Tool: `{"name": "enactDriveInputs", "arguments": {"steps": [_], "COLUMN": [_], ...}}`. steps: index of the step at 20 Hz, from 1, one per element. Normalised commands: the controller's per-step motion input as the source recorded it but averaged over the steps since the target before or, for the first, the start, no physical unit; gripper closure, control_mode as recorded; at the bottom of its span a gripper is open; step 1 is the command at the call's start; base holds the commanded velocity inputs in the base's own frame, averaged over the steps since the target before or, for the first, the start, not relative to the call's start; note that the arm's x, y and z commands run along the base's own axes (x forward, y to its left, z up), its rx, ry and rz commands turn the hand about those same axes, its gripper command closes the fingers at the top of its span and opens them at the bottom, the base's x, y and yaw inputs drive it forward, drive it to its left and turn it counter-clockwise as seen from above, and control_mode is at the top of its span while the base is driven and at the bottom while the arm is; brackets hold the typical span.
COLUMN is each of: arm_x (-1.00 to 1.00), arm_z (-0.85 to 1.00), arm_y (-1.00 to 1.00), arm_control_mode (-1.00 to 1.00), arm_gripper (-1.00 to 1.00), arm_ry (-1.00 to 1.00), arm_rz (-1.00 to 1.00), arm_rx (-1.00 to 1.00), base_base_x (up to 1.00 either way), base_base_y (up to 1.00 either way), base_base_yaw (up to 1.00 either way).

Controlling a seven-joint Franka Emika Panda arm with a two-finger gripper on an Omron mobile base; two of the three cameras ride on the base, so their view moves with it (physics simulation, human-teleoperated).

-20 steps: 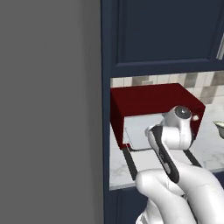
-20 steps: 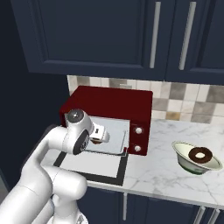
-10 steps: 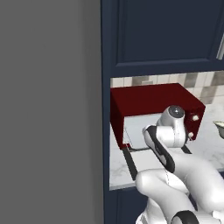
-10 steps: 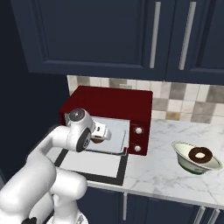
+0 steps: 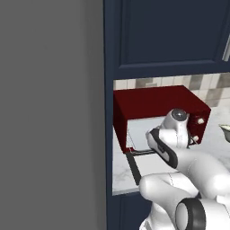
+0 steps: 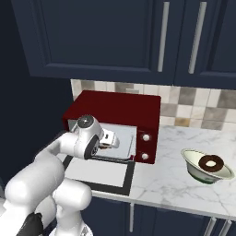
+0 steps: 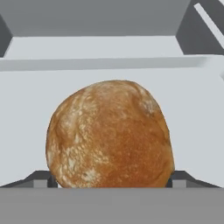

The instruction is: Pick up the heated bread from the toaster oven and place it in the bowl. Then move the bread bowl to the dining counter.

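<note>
Looking along the hand, you see the heated bread (image 7: 109,135), a round golden-brown loaf with pale floury flecks, sitting on the grey tray (image 7: 192,122) inside the dark red toaster oven (image 6: 120,112). Your gripper (image 7: 111,183) brackets its base, one dark fingertip (image 7: 40,178) at each side; whether it grips, you cannot tell. To the right of the oven, the bowl (image 6: 198,169) holds a chocolate doughnut (image 6: 211,162).

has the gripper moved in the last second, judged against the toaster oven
Yes. In the right base view the gripper has pushed further into the open toaster oven, toward its back wall. The hand view shows the heated bread close up between the jaws.
</note>
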Motion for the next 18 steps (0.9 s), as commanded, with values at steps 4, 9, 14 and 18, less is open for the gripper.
{"name": "enactDriveInputs", "arguments": {"steps": [4, 9, 14, 18], "arm_x": [0.0, -0.37, -1.0, -1.0], "arm_z": [0.0, 0.24, 0.92, 0.99], "arm_y": [0.0, -0.07, -0.41, -0.58], "arm_control_mode": [-1.0, -1.0, -1.0, -1.0], "arm_gripper": [1.0, 1.0, 1.0, 1.0], "arm_ry": [0.0, 0.0, -0.01, -0.01], "arm_rz": [0.0, 0.0, -0.03, -0.04], "arm_rx": [0.0, 0.0, 0.03, 0.02], "base_base_x": [0.0, 0.0, 0.0, 0.0], "base_base_y": [0.0, 0.0, 0.0, 0.0], "base_base_yaw": [0.0, 0.0, 0.0, 0.0]}}
